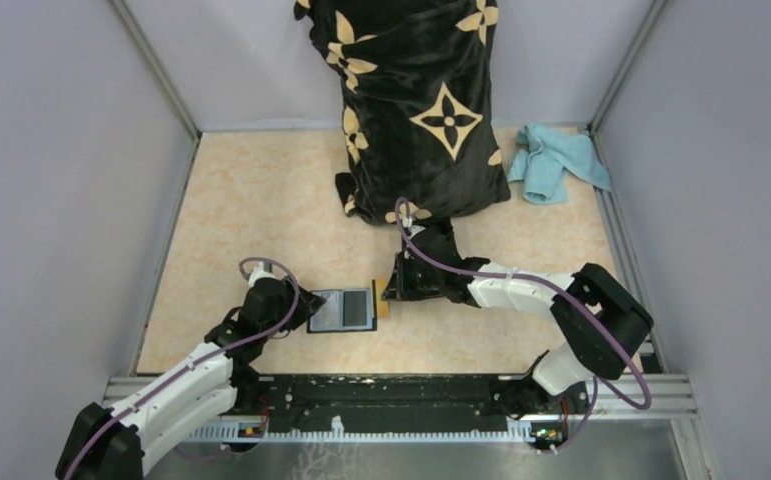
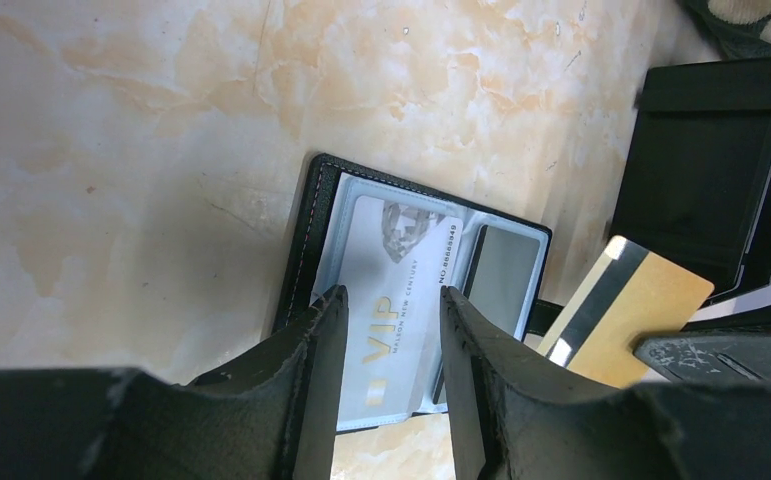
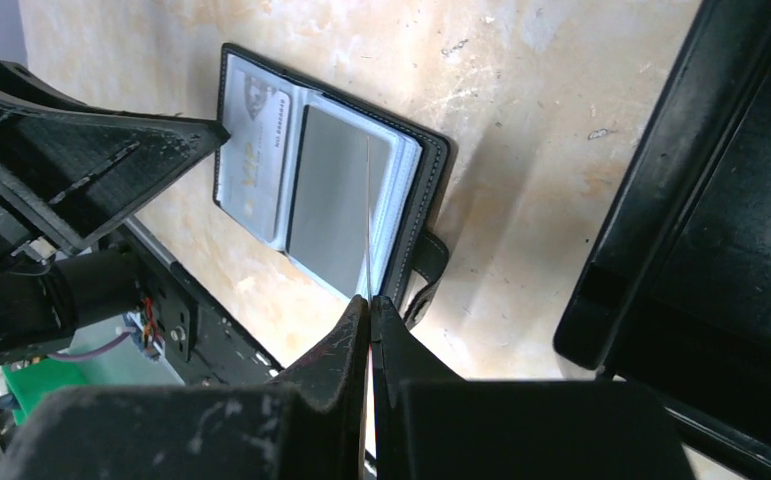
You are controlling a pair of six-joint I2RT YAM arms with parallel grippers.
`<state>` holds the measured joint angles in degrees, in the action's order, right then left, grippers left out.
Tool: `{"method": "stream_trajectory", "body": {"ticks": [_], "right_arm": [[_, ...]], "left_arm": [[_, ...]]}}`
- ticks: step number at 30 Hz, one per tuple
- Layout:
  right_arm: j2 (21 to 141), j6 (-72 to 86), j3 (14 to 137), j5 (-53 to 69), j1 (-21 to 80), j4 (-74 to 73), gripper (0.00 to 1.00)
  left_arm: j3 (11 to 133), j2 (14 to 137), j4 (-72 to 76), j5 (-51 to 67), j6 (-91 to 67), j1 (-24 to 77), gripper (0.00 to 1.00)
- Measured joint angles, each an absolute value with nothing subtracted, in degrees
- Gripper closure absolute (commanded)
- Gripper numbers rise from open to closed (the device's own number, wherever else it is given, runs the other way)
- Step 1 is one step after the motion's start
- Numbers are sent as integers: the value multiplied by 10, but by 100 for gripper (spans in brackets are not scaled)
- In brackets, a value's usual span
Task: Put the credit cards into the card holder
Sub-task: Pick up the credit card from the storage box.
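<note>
The left gripper [image 2: 391, 297], fingers spread with nothing between them, sits over the left page of the open card holder [image 2: 306, 235], which lies flat on the worktop [image 1: 261, 200]; whether it presses down cannot be told. 1 light blue card [image 2: 393, 270] sits in the left pocket. At the right page, the right gripper [image 3: 369, 312] pinches 1 orange-gold card [image 2: 629, 305] edge-on. If that edge misses the pocket mouth, it could shove the holder sideways or twist the card in the pinch.

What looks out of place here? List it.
Two stray fabrics at the back: a black flower-patterned blanket heaped upright, and a crumpled teal cloth in the far right corner. The card holder lies open and flat.
</note>
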<state>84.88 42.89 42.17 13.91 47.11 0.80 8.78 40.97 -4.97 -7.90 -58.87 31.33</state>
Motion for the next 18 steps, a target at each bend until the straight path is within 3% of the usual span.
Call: {"method": "stream_trajectory", "body": {"ticks": [18], "right_arm": [[877, 457, 422, 151, 471, 33, 100]], "left_arm": [[88, 420, -44, -80, -589, 313, 54]]}}
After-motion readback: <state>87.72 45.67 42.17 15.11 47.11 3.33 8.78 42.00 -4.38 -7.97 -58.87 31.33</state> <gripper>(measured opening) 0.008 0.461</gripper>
